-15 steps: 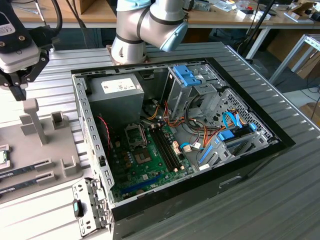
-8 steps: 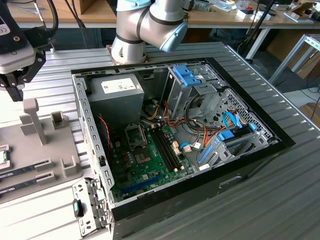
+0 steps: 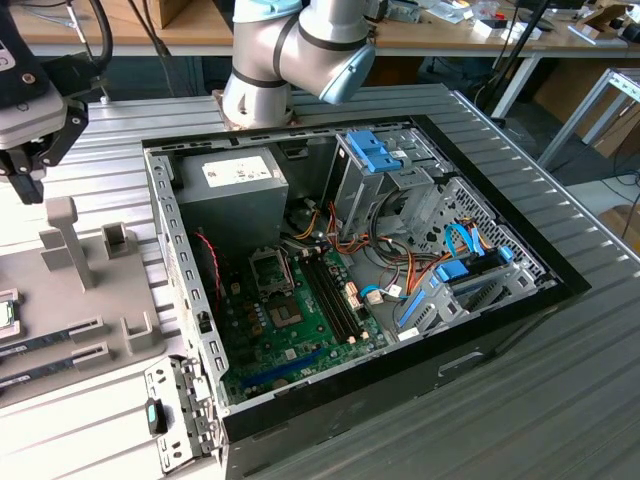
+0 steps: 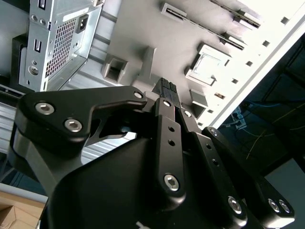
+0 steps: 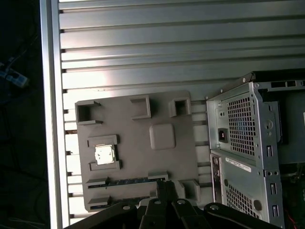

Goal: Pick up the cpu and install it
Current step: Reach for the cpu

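**Gripper above the parts tray, cpu in its nest**

The black two-fingered gripper (image 3: 30, 180) is seen at the upper left of the exterior view, hung over the flat grey plastic parts tray (image 3: 130, 335). In the second wrist view its fingertips (image 4: 165, 87) are pressed together with nothing pinched between them, and nothing is touched by them.

The cpu (image 5: 104, 154), a small square chip with a silvery metal top, is shown in the first wrist view lying flat in a raised square nest of the tray, apart from the gripper. Two long narrow memory sticks (image 3: 50, 340) are held in slots near the tray's edge.

To the exterior view's right of the tray, an open black-walled desktop computer case (image 3: 500, 330) is laid on the ribbed aluminium table (image 3: 450, 420). Inside it a green motherboard (image 3: 300, 335) is exposed, and a silvery square socket frame (image 3: 268, 270) is mounted on the board.
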Motion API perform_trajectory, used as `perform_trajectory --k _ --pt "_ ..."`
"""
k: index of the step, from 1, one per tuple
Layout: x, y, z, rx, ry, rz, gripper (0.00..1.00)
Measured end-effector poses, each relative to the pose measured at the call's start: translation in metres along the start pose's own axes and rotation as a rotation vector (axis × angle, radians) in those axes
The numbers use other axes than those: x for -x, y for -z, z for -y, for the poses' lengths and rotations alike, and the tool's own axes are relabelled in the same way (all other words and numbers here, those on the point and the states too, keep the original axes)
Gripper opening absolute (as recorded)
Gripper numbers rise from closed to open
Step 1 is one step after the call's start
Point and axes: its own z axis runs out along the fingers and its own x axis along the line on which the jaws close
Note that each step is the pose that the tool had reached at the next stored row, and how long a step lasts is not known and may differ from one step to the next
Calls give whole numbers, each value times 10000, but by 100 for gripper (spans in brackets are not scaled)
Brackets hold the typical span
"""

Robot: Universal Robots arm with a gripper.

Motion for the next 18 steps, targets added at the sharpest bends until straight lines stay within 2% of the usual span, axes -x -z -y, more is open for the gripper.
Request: perform_trajectory --k 18 --pt "-50 -10 4 -1 0 -1 11"
